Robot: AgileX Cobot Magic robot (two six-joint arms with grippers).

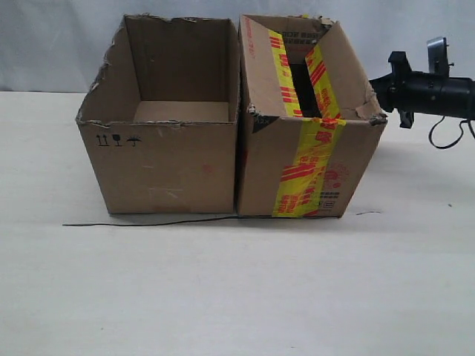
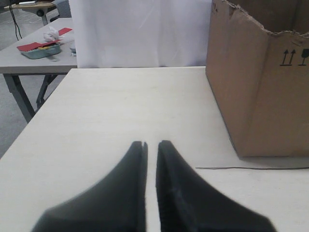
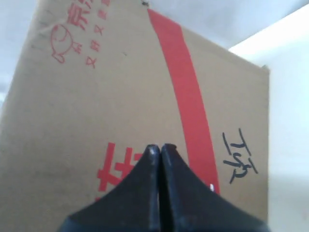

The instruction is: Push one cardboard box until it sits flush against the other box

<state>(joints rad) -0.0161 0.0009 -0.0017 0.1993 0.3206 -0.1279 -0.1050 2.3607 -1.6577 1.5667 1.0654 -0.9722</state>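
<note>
While flush together toward far edge of bench (image 1: pixel 223 297): cardboard box (image 1: pixel 312 156) nearer right edge, other box (image 1: pixel 163 163) nearer left; right gripper (image 3: pixel 160 146) closed, at cardboard box; left gripper (image 2: pixel 151 143) closed, empty.

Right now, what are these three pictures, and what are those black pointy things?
It is a robot with two arms. One picture looks at the white table from outside; the other two come from cameras on each wrist. The black points are each arm's gripper: the left gripper and right gripper, both shut, holding nothing. On the table stand a plain brown cardboard box and a brown cardboard box with yellow-and-red tape, side by side. The right gripper points at the taped box's side.
</note>
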